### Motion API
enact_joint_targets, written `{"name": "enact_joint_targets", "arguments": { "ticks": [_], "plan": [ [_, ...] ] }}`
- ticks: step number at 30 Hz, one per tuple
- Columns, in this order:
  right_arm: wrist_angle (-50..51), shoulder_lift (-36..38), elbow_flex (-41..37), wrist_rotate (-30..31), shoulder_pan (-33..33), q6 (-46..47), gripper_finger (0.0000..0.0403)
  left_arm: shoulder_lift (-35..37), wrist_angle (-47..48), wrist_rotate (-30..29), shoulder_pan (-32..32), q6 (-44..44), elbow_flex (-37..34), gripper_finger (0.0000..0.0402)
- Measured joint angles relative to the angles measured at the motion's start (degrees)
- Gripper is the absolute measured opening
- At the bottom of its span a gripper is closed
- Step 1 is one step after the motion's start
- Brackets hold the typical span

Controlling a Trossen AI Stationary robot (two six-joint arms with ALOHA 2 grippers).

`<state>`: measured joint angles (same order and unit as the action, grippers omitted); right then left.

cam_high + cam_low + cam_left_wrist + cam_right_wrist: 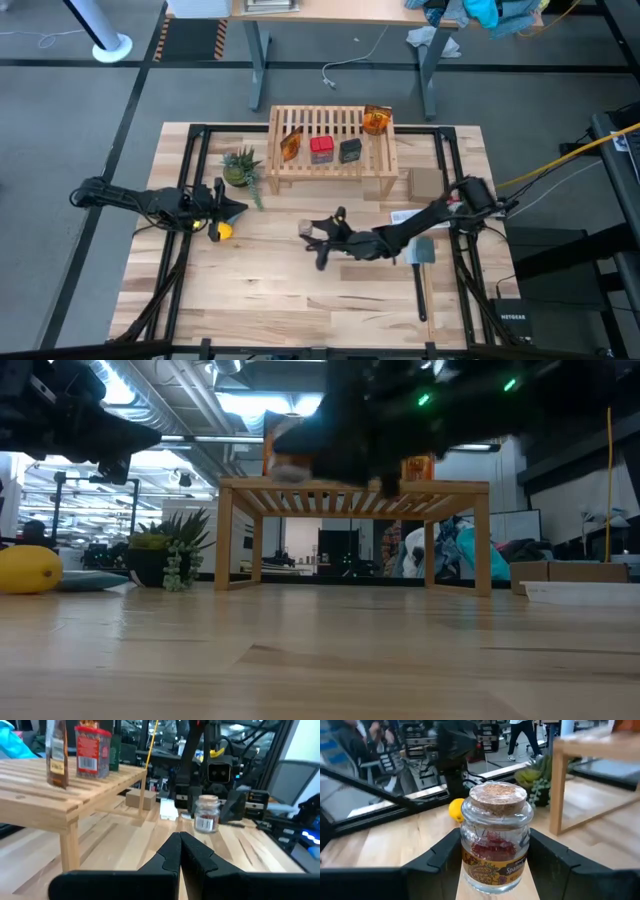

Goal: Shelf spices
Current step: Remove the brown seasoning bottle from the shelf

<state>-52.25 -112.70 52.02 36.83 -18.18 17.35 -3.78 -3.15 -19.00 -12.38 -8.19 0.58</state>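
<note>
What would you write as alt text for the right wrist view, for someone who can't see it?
A small clear jar with a cork lid sits gripped between the right gripper's two dark fingers above the wooden table. Behind it lie a yellow lemon toy, a green plant and a leg of the shelf.
</note>
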Motion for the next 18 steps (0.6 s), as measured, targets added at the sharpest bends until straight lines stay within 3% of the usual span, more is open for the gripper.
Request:
{"name": "enact_joint_targets", "arguments": {
  "ticks": [8, 18],
  "plan": [
    [-1.75, -11.22, 7.47, 1.6, 0.66, 3.3, 0.019, -5.31, 0.0, 0.0, 0.0, 0.02, 0.0, 0.0],
    [-1.72, -17.93, 12.64, 7.49, 1.35, 0.45, 0.019, -10.12, -0.01, -0.01, 0.0, 0.02, 0.0, 0.0]
  ]
}}
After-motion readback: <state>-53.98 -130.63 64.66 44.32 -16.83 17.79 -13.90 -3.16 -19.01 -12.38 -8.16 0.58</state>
